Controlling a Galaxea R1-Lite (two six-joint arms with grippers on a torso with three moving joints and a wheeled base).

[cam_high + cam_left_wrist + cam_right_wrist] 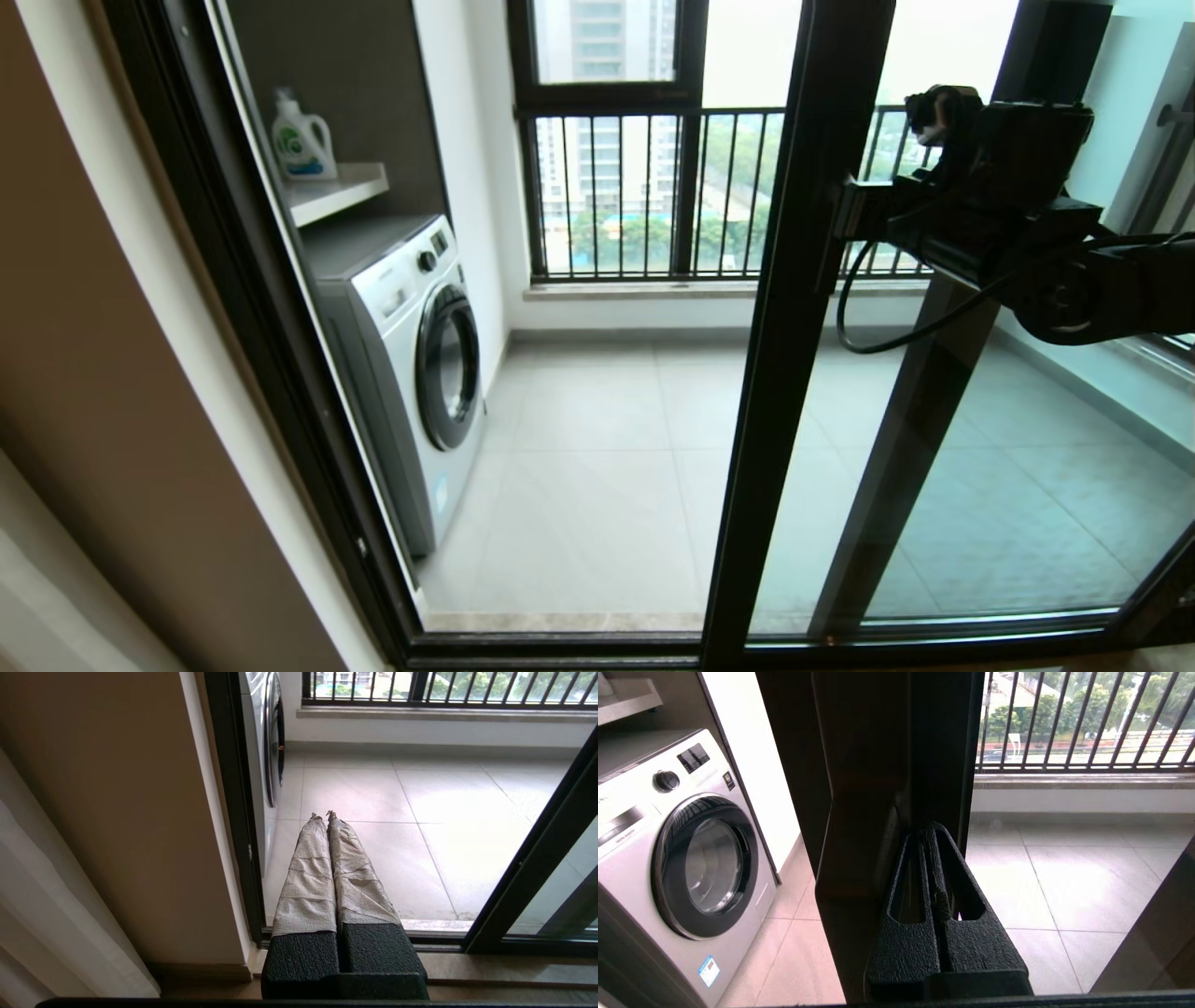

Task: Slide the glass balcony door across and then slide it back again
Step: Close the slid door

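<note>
At right of frame, the right gripper [930, 833] presses its closed fingers against the glass balcony door [794, 308] upright to push it sideways, doorway half open.

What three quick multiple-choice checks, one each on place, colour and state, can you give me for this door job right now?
1. Where is the right gripper?
A. At the upright of the glass balcony door
B. On the washing machine
C. On the window railing

2. What colour is the cap of the detergent bottle on the shelf?
A. Red
B. Green
C. Black

3. How does the doorway stand?
A. Fully closed
B. Partly open
C. Door removed

Answers: 1 A, the right wrist view shows the shut fingers against the black upright. 2 B, the white bottle has a green cap. 3 B, the washing machine and floor show through an unglazed gap. The left gripper is shut, low by the threshold.
</note>
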